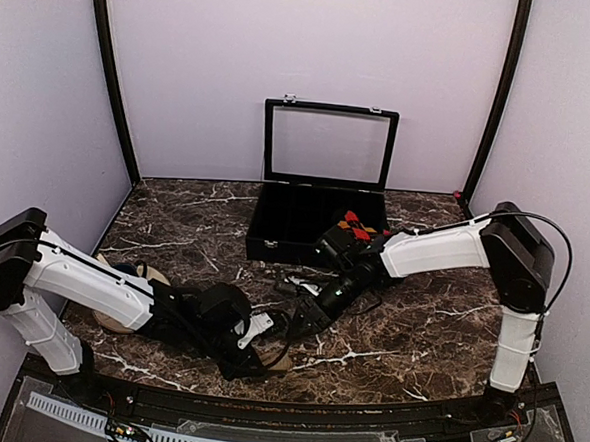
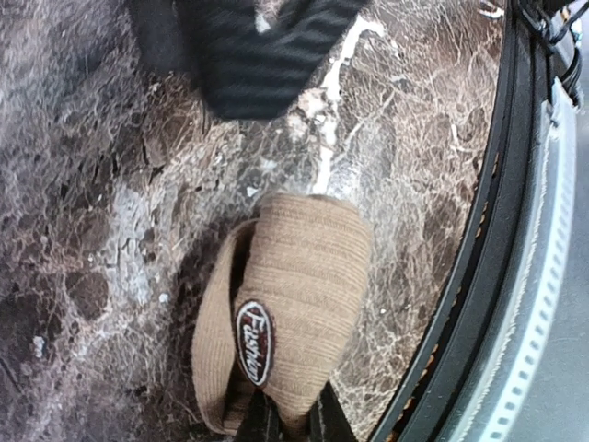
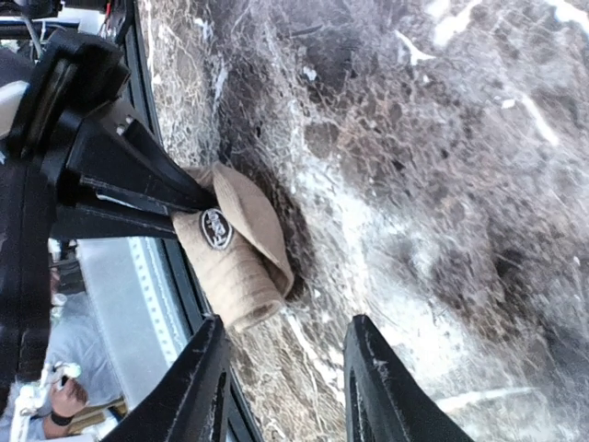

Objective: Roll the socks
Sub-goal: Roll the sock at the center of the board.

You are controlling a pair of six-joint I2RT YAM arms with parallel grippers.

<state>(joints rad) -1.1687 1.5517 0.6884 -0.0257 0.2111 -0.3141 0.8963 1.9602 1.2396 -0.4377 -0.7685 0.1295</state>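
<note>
A tan ribbed sock point(image 2: 304, 295) with an oval "Fashion" label lies partly rolled on the marble table near its front edge. It also shows in the top view point(image 1: 271, 358) and the right wrist view point(image 3: 235, 253). My left gripper point(image 2: 287, 425) is shut on the sock's near end, low over the table point(image 1: 250, 349). My right gripper point(image 3: 290, 387) is open and empty, just beyond the sock's rolled end and not touching it; it shows in the top view point(image 1: 294, 324). A round tan basket-like object lies under my left arm.
A black case point(image 1: 274, 242) with its glass lid raised stands at the back middle, with red and yellow patterned items point(image 1: 360, 228) inside. The table's black front rail point(image 2: 515, 230) runs right beside the sock. Purple walls enclose the table.
</note>
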